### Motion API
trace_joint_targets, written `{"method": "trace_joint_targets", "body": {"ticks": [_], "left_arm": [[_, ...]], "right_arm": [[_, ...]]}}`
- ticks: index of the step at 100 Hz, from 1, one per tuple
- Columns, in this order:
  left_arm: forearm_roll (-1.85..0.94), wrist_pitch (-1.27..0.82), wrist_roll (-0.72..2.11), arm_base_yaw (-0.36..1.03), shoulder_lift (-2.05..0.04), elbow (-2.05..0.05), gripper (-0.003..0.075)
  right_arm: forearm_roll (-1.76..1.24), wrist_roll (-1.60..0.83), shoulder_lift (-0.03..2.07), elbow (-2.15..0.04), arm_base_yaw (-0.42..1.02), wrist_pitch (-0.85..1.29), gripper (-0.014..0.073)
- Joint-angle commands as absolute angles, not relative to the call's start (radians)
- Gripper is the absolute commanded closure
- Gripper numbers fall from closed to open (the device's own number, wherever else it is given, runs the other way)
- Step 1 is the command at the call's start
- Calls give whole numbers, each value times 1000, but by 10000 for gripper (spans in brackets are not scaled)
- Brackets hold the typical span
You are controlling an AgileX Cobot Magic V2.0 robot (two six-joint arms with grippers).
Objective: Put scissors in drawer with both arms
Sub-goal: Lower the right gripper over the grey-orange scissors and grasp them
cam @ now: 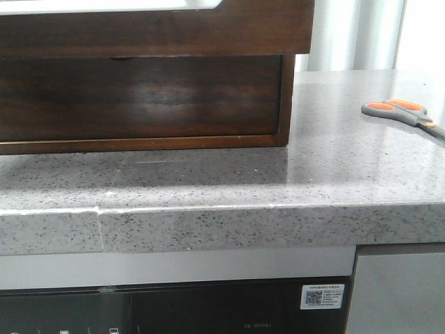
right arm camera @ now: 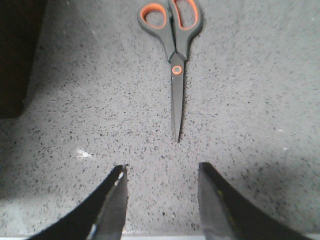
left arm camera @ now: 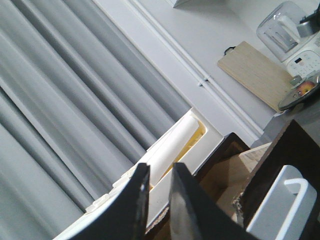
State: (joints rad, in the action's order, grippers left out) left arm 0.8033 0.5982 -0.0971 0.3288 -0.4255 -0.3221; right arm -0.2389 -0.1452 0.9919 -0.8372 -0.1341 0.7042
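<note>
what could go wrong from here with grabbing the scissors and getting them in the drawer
1. The scissors lie flat and closed on the speckled counter, so the open right gripper may scrape the stone or slip off the slim blades.
2. The left gripper looks nearly closed up by the drawer; if the drawer is not open wide enough, the scissors could hit its front.

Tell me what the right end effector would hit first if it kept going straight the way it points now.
Most likely the scissors: the blade tip lies ahead of the open right end effector, roughly centred between its fingers. Depth is unclear, so it could touch the speckled countertop first.
</note>
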Motion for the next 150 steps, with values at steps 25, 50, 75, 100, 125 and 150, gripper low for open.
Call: {"method": "trace_joint_targets", "body": {"ticks": [25, 50, 75, 100, 125, 150], "left_arm": [[594, 513, -217, 333, -350, -347, 717], [542, 425, -270, 333, -321, -347, 717], [541, 408, -354, 333, -321, -347, 717], [541, 196, -530, 333, -321, -403, 717], [417, -116, -530, 333, -321, -546, 716], [310, -180, -524, 333, -321, -569, 716]], "right_arm": [[-250, -181, 1310, -1157, -133, 768, 342], [-244, -255, 1496, -1373, -112, 864, 342], [-219, -255, 1670, -1551, -110, 1009, 342], [-205, -253, 1752, -1597, -110, 1056, 342], [-175, -241, 1788, -1599, -110, 1045, 342], [-146, -227, 1813, -1602, -110, 1028, 342]]}}
